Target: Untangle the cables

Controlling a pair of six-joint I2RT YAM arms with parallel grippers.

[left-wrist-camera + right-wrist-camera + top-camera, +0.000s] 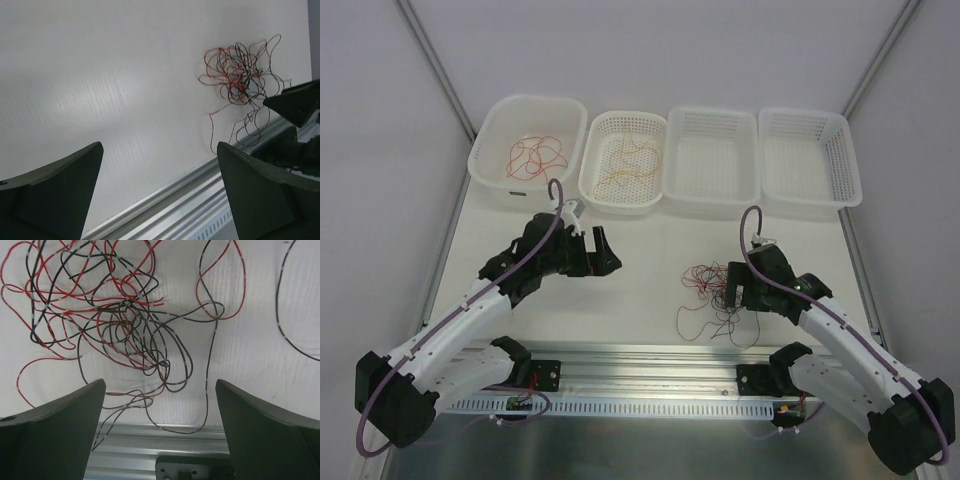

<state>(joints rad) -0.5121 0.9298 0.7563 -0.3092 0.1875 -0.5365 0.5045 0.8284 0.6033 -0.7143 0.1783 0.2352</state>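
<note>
I have the tangle of cables (708, 288) lying on the table (650, 250) near the front rail (650, 362), in front of the right arm; the right gripper (733, 287) sits just beside it, on the side towards its own base, with its jaws spread wide and nothing between them; from the wrist view the dense red-and-black knot lies ahead of the fingers and a little to the left, and only a few loose loops reach the gap between them; I cannot tell whether any finger touches a strand. The bundle runs roughly from the knot at the far end to slack loops trailing near the rail, so its long axis points across the right claw's opening, not along it. The left gripper (605, 256) is also spread and holds nothing; it hangs over bare table well apart from the tangle, which lies off to its right. One red cable (535, 155) sits in the far-left tub (485, 150), an orange cable (625, 160) in the basket (595, 185) beside it. I judge the right arm far better placed for the pick.
</note>
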